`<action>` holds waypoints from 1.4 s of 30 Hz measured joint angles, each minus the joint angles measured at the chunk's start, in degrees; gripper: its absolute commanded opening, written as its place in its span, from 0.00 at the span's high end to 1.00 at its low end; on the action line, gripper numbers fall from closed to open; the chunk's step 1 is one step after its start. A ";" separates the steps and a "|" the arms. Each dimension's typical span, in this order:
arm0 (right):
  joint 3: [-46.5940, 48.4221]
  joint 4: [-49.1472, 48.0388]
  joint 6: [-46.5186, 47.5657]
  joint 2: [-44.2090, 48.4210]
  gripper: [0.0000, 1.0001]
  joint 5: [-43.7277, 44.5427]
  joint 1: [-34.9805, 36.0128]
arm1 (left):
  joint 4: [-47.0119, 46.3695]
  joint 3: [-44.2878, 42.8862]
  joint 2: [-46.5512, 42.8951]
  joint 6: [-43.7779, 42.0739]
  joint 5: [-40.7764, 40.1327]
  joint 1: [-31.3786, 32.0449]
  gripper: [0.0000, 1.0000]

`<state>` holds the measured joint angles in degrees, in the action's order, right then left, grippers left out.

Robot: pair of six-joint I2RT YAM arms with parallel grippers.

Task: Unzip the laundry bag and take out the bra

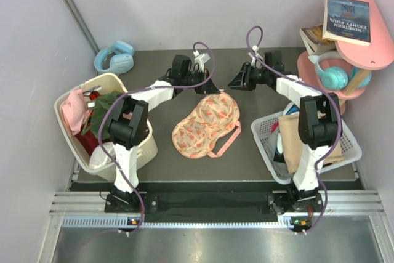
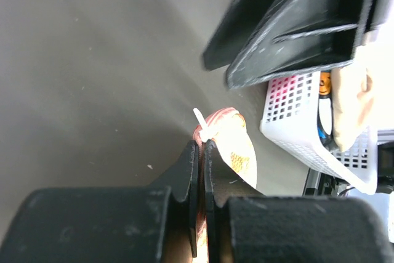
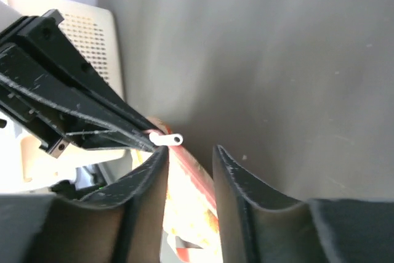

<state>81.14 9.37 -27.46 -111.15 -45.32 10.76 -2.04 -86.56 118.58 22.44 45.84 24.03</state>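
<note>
Book lying cover-up on top pink shelf. Title in pale capitals, upside down from where I stand: "NINETEEN EIGHTY-FOUR". The smaller print on the cover is too small to read.

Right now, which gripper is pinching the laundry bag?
The left gripper: its jaws are shut on an end of the laundry bag; the right gripper stands open.

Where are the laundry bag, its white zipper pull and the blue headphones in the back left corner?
laundry bag (image 1: 206, 124), top view, middle of its printed upper face.
white zipper pull (image 3: 166, 139), right wrist view, middle of the tab.
blue headphones (image 1: 122, 63), top view, on an ear cup.
</note>
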 measured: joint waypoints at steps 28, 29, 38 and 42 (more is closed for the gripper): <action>-6.91 -27.04 -21.53 -3.32 0.52 -11.72 1.60 | -5.31 2.69 -1.11 2.56 1.49 0.00 1.00; -6.91 -26.97 -21.55 -3.52 0.52 -11.80 1.68 | -5.35 2.69 -1.11 2.64 1.49 0.00 1.00; -7.28 -25.40 -20.06 -3.91 0.56 -11.76 1.95 | -5.77 2.99 -1.22 3.04 1.46 0.00 1.00; -7.28 -25.20 -19.89 -3.91 0.70 -11.78 1.97 | -5.84 3.65 -1.88 3.08 1.42 0.00 1.00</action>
<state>73.87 -15.84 -47.35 -115.07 -57.10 12.73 -7.88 -82.91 116.71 25.52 47.27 24.03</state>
